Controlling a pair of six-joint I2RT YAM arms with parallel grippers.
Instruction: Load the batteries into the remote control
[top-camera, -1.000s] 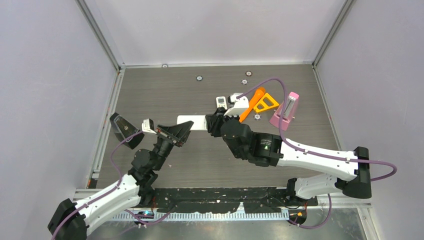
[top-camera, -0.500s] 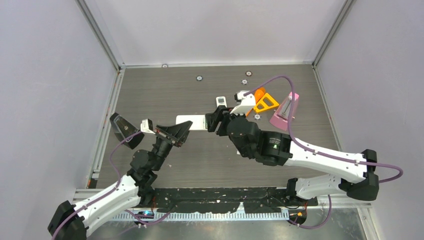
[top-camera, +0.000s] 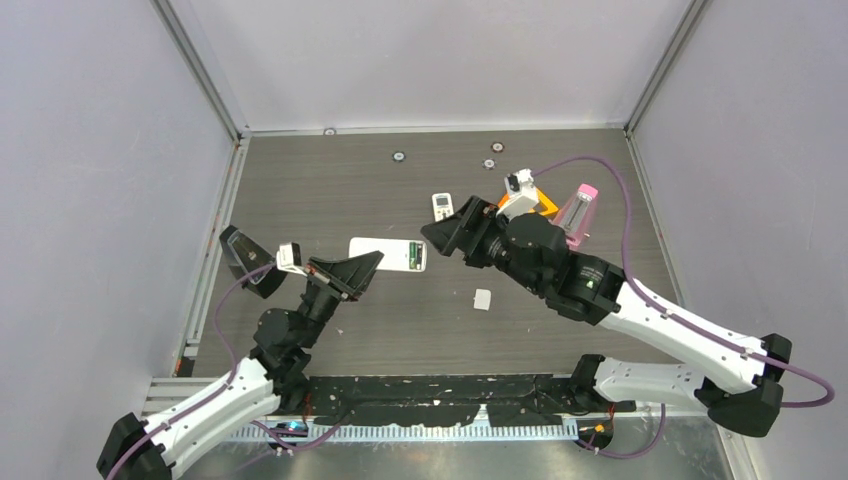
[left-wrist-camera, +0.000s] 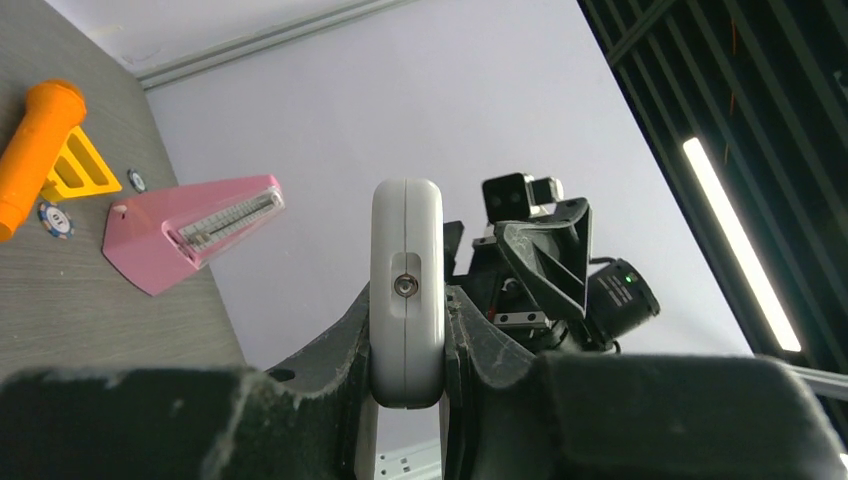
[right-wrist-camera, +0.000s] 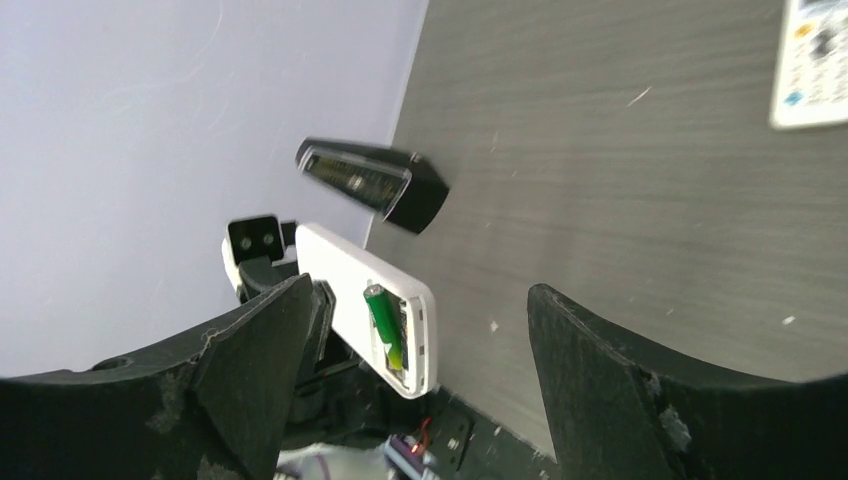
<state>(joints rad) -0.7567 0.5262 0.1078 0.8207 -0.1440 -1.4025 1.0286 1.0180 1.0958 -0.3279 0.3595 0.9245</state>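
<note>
Our left tool (left-wrist-camera: 406, 345) clamps the remote (top-camera: 395, 255) by one end, lifted over the table (top-camera: 330, 190) left of centre, its back open. One green cell (right-wrist-camera: 383, 322) sits inside. The space beside it looks unfilled to us, so more loading remains. Our right tool (right-wrist-camera: 420, 300) gapes wide, holding nothing.

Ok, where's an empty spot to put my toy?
The far-left table corner, behind the white remote, is bare. So is the near strip before the small white cover. It's crowded far right: right gripper, orange tool, pink metronome.
</note>
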